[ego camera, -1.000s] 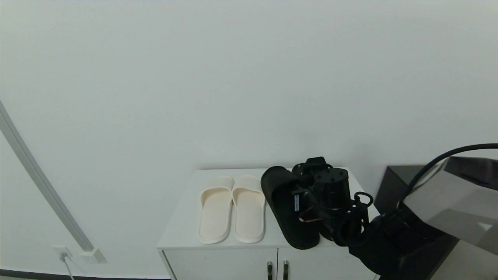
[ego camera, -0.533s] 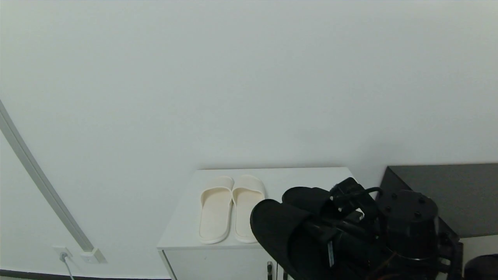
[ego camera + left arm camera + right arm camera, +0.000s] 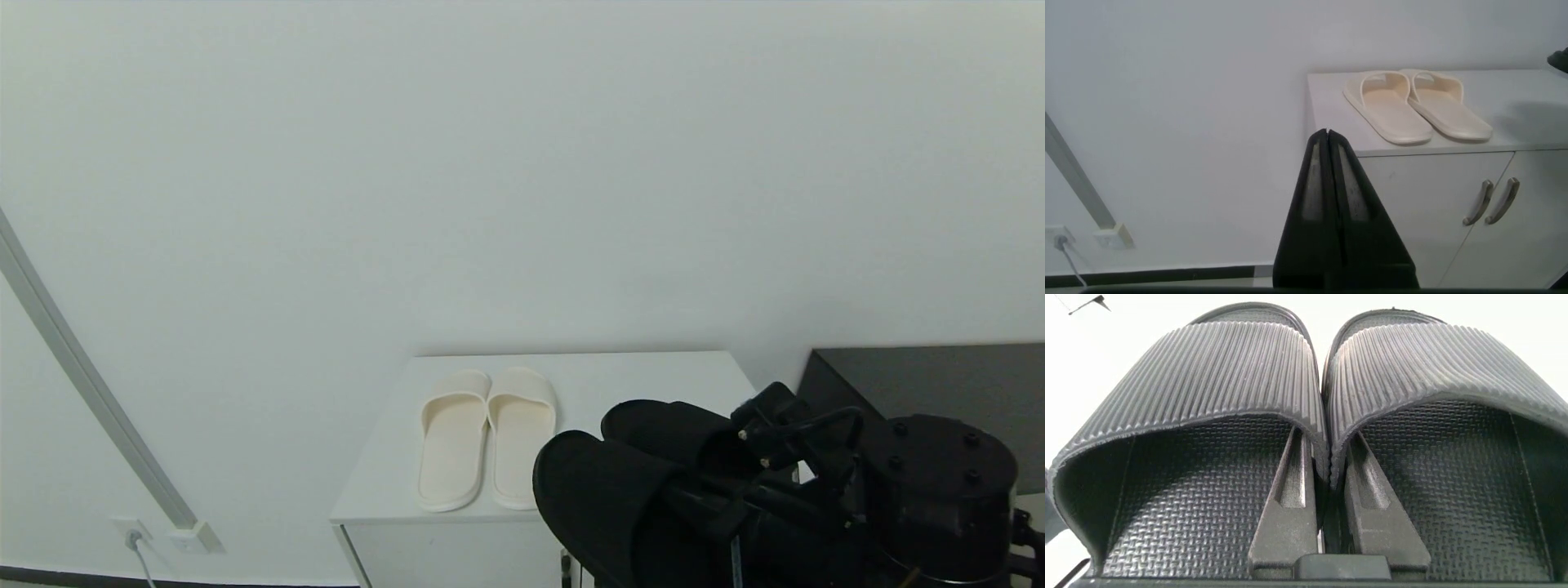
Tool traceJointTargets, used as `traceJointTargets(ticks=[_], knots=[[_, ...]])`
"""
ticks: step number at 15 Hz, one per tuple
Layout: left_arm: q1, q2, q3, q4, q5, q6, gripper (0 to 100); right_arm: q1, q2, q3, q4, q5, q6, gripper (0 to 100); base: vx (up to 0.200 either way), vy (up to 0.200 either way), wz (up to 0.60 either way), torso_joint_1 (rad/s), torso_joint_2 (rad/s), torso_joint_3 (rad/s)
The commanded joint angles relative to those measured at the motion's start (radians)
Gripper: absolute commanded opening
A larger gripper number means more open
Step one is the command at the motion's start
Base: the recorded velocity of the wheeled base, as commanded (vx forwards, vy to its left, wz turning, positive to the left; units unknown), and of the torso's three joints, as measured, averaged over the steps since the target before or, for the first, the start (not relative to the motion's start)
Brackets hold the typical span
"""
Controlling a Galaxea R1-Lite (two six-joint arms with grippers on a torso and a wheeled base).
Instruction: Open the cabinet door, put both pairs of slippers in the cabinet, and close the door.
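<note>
Right gripper (image 3: 1326,453): fingers nearly closed, one inside each of the black slippers (image 3: 1208,392), pinching the two adjoining inner side walls together beneath the ribbed straps. The pair is held side by side, toes pointing away from the wrist. In the head view the black slippers (image 3: 620,490) hang before the front right corner of the white cabinet (image 3: 384,457).

Left gripper (image 3: 1328,143): fingers pressed together, gripping nothing, low in front of the cabinet's (image 3: 1413,196) left side.

White slippers (image 3: 486,437): side by side and touching, on the left half of the cabinet top, toes toward the wall.

Cabinet doors: both closed, their two handles (image 3: 1490,202) adjacent at the centre seam.
</note>
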Motion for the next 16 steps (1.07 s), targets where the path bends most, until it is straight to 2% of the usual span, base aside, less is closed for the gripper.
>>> traceJointTargets(ticks=[1,9,16], knots=[[0.001,0.001,0.000,0.000,0.001,0.000,0,0.000,-0.011,0.006,-0.002,0.000,0.000,0,-0.200,0.000,0.00,0.007,0.01,0.007],[0.000,0.001,0.000,0.000,0.001,0.000,0,0.000,-0.004,0.020,0.003,0.000,-0.001,0,-0.200,0.000,0.00,0.001,0.00,0.006],[0.001,0.001,0.000,0.000,0.001,0.000,0,-0.004,0.013,0.046,-0.002,0.005,-0.006,0,0.000,0.000,0.00,0.000,0.00,0.000]])
